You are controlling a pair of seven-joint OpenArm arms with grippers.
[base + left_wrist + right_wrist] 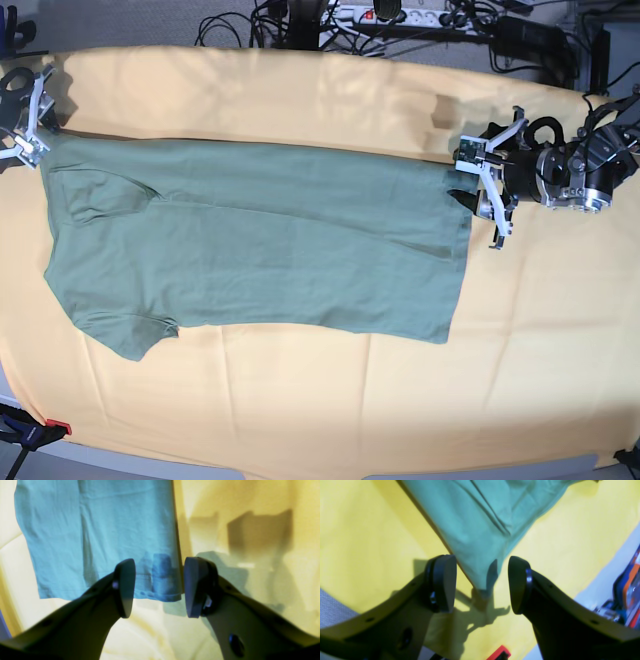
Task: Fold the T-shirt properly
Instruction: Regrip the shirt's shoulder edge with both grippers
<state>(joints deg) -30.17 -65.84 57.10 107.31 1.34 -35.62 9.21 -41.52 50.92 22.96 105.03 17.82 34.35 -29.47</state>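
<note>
While the T-shirt (260, 240) lay flat across the yellow-orange cloth (320, 400), the left gripper (490, 190) at three o'clock and the right gripper (28, 120) at ten o'clock were recorded with jaws spread, nothing pinched. Fabric was judged thin, light and limp; hold was best taken at the hem and shoulder corners.

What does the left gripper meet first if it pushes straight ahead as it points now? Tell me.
Probably the T-shirt. The left gripper, jaws open, faces the shirt's hem corner, which lies between and just ahead of the jaws on the yellow cloth. Its height above the cloth is unclear.
</note>
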